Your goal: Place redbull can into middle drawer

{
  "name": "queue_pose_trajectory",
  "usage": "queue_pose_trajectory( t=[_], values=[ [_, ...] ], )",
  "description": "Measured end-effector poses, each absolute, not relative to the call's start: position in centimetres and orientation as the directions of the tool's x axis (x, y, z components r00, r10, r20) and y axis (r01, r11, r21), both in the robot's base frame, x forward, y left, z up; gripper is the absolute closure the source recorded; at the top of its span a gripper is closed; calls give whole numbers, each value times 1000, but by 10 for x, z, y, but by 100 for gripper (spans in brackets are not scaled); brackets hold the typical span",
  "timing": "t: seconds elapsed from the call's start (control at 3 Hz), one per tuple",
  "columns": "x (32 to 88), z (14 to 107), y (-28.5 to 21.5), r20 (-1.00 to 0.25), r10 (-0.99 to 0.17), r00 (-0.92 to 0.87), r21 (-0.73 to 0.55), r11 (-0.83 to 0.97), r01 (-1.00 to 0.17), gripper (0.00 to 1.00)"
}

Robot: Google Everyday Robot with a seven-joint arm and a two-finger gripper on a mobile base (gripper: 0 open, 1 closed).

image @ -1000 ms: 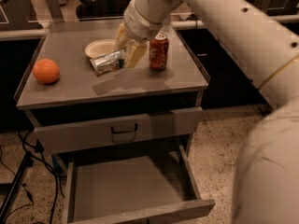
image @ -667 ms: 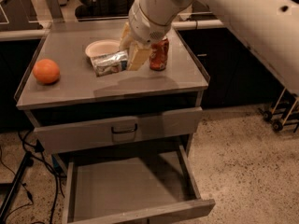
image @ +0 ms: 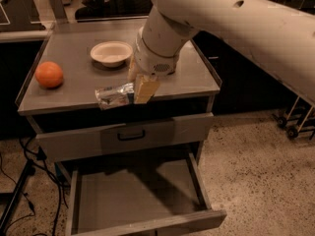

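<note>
At the table's [image: 78,91] near edge, your tool [image: 136,89] pinches the redbull can [image: 113,95], held sideways; below it, the middle drawer [image: 129,196] stands open; an orange [image: 49,74] sits left.

Enters from the upper right corner of the frame as a thick white arm [image: 246,23], sloping up toward the middle. Ends in a rounded white wrist [image: 157,48] with a speckled grille on its lower face. Carries the gripper [image: 139,85] just below that, slightly left of centre, pointing downward. Clamps the redbull can [image: 114,95] sideways between tan fingers [image: 146,89], leaving most of it jutting left.
</note>
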State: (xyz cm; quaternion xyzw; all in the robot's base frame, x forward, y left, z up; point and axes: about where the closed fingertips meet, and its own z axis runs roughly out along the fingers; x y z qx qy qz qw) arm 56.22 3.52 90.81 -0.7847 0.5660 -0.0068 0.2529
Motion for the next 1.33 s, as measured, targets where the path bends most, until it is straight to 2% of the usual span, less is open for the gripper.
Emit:
queue_pose_trajectory(
  t=[0.33,1.0,1.33],
  values=[
    [570,898,33,-282,-909,308,-420,-172,-891,100],
    [545,837,24,-344,-922,181,-389,-36,-921,100],
    [542,833,25,-350,-920,174,-379,-31,-925,100]
  ],
)
